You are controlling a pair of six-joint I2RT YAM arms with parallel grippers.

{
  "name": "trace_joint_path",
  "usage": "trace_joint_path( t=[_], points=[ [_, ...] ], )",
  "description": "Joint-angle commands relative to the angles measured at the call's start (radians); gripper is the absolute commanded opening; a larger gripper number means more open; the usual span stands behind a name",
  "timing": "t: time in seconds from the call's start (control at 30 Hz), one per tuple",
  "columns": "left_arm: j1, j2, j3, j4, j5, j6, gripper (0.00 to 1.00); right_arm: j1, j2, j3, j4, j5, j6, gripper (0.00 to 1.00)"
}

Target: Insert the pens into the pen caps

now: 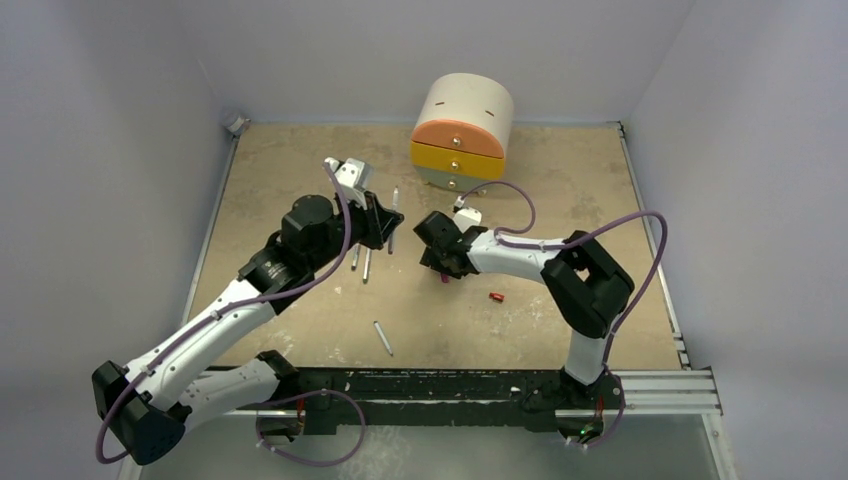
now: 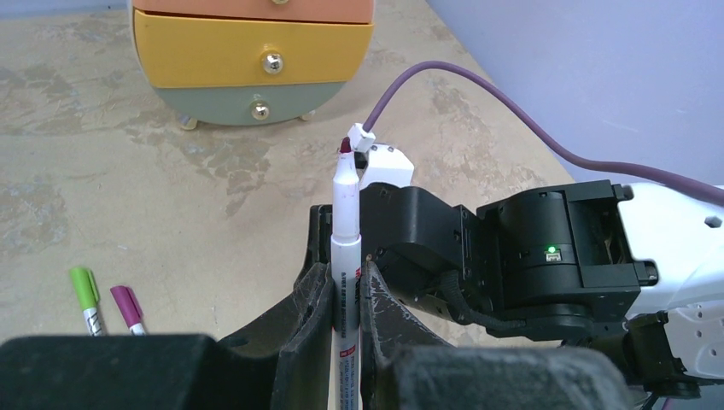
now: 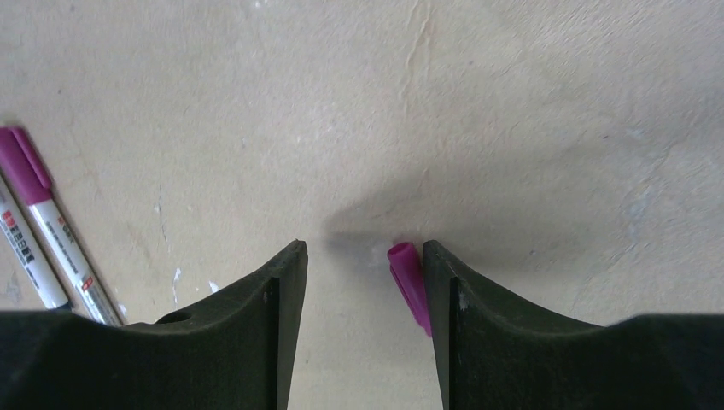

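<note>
My left gripper is shut on a white-barrelled pen, whose uncapped dark red tip points toward the back. My right gripper is open and low over the table. A magenta cap lies between its fingers, against the right finger. A red cap lies to the right. An uncapped pen lies nearer the front. Two capped pens lie under the left arm, one with a green cap, one with a magenta cap.
A small drawer unit with orange, yellow and grey-green drawers stands at the back centre. Walls close the table on the left, back and right. The right arm's wrist is close to the right of the held pen.
</note>
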Motion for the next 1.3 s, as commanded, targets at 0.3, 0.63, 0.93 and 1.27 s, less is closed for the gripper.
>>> trace_joint_path(
  t=[0.3, 0.63, 0.93, 1.27],
  points=[
    [0.003, -0.055, 0.005, 0.016, -0.013, 0.017, 0.0, 0.061, 0.038, -0.003, -0.049, -0.077, 0.006, 0.54],
    [0.004, -0.077, -0.005, -0.001, -0.022, 0.018, 0.0, 0.094, 0.038, -0.031, 0.019, -0.1, 0.016, 0.5],
    [0.004, -0.082, -0.016, 0.017, -0.017, 0.008, 0.0, 0.119, -0.037, -0.107, -0.01, -0.102, 0.057, 0.5],
    [0.006, -0.07, -0.022, 0.041, 0.003, -0.005, 0.0, 0.146, -0.074, -0.139, -0.023, -0.104, 0.1, 0.5]
  ],
)
